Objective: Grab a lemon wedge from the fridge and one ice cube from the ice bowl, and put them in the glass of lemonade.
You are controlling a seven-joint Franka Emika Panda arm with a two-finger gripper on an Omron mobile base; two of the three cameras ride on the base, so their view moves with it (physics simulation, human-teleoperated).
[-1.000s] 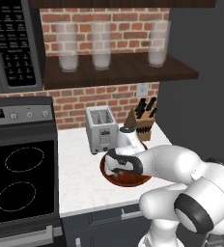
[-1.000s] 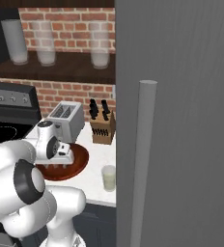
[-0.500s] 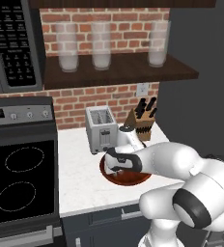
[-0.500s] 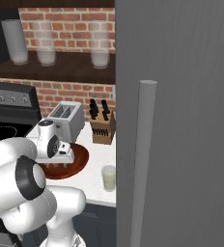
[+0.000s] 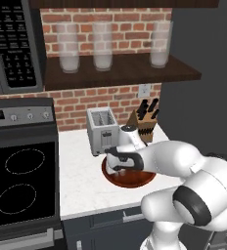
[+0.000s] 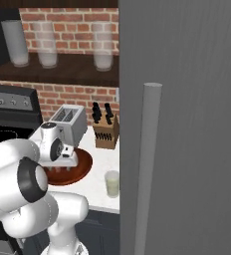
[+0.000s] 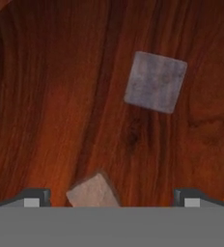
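My gripper [image 7: 112,200] hangs low over the wide, shallow, reddish-brown wooden ice bowl [image 7: 51,96], its two dark fingertips [image 7: 33,198] spread wide apart and holding nothing. In the hand view the bowl's grained wood lies directly beneath me. One pale, square, frosted ice cube [image 7: 155,82] lies ahead of the gripper, a little toward the right fingertip and clear of both. A second pale ice cube [image 7: 93,192] sits right between the fingertips, nearer the left one, touching neither as far as I can see.

From the left base view, my gripper [image 5: 119,163] points down into the ice bowl [image 5: 137,179], which rests on the white tabletop [image 5: 81,183]. Just behind the gripper stands the silver two-slot toaster [image 5: 102,129], and beyond it to the right the wooden knife block with black handles [image 5: 146,124].

In the right base view, the small clear tumbler of pale yellow-green lemonade [image 6: 112,184] stands on the tabletop [image 6: 100,187] to the right of the gripper [image 6: 62,162], just beside the bowl's rim [image 6: 82,169]. Further right rises the tall dark grey fridge [image 6: 187,124] with its long grey bar handle [image 6: 146,169], doors closed. I cannot see the lemon wedge.
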